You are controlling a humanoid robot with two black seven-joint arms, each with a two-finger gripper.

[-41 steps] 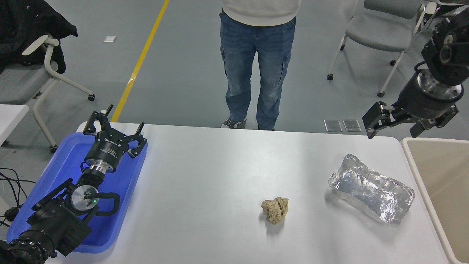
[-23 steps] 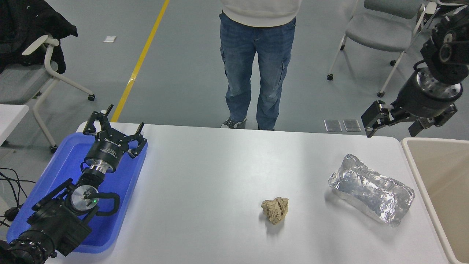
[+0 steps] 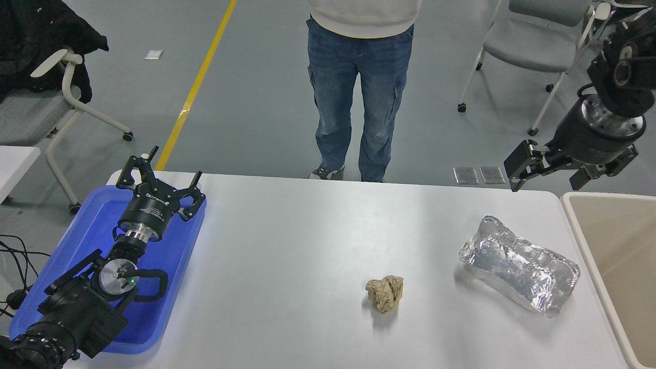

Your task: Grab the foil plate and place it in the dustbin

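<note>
White table [image 3: 287,246] on a grey floor, with a person in jeans [image 3: 359,92] standing at its far edge and grey chairs [image 3: 538,41] behind: the foil plate [image 3: 518,265] is lying on the table's right part, just beside the dustbin [image 3: 615,246] at the right edge, with a crumpled paper ball [image 3: 385,293] lying to the plate's left. The right gripper [image 3: 551,171] is hanging above the table's far right corner, beyond the plate and well apart from it, fingers spread wide and holding nothing. The left gripper [image 3: 159,187] is resting over a blue tray [image 3: 169,266] at the table's left end, fingers also spread.
</note>
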